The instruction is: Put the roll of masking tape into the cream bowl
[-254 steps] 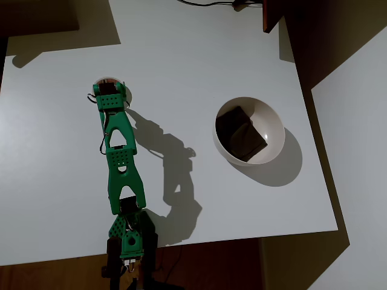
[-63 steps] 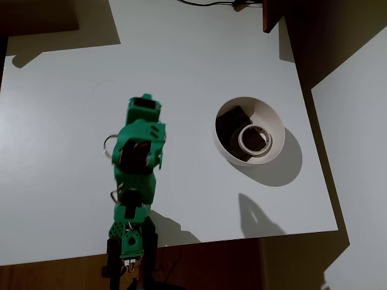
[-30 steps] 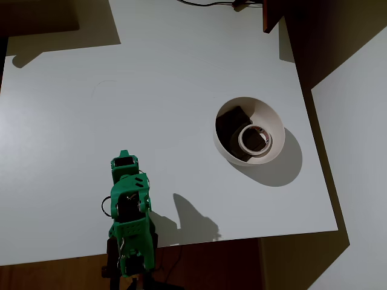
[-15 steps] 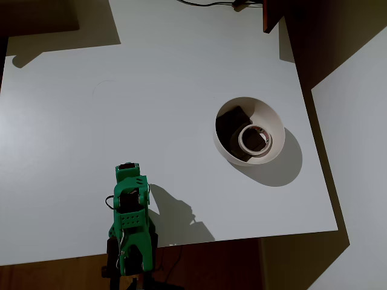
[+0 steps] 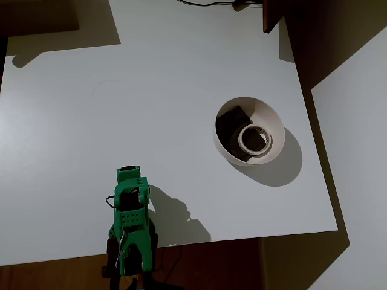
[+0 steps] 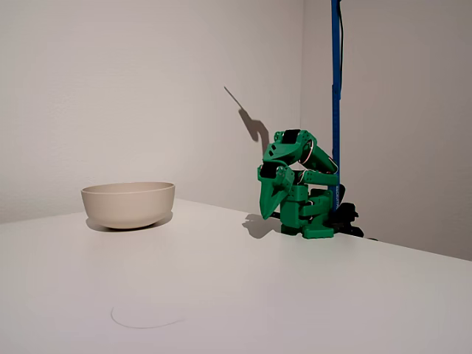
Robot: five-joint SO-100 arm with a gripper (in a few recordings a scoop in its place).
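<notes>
The cream bowl [image 5: 276, 124] stands on the right half of the white table in the overhead view, and at the left in the fixed view [image 6: 128, 203]. Inside it the roll of masking tape [image 5: 243, 140] lies flat, leaning on a dark square block [image 5: 231, 122]. The green arm [image 5: 130, 208] is folded up over its base at the table's near edge, far from the bowl. Its gripper [image 6: 272, 214] points down at the table in front of the base, with the jaws together and nothing between them.
A faint ring mark [image 5: 106, 86] shows on the table [image 5: 181, 72] at the far left. A blue pole [image 6: 335, 88] rises behind the arm's base. The table's right edge runs close to the bowl, and a dark wooden piece [image 5: 272, 15] stands at the far corner.
The tape was under the gripper at the table's far left and now lies in the bowl. The arm has drawn back and folded over its base; in the last half second it barely moved.
</notes>
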